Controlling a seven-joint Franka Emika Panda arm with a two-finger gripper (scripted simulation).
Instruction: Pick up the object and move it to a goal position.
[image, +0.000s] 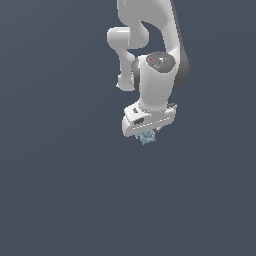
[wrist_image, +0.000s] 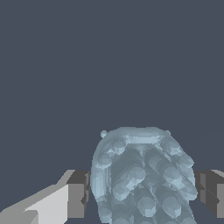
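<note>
The white robot arm (image: 150, 30) runs off the exterior view's top edge. Most of the pale blue-grey, lumpy, mottled object (image: 147, 136) sits tucked under the white gripper (image: 148, 131) there — jaws hidden. In the wrist view, the object (wrist_image: 140, 179) gets cropped at the frame edge — the right grey finger pad (wrist_image: 78, 194) too.

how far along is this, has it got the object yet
Done: the gripper is over the pale blue-grey object. In hand: the wrist view shows the object between both fingers, which appear to press its sides, so a grasp looks made. Left: carrying it to the goal; no goal marker shows, and whether it is lifted yet cannot be told.
</note>
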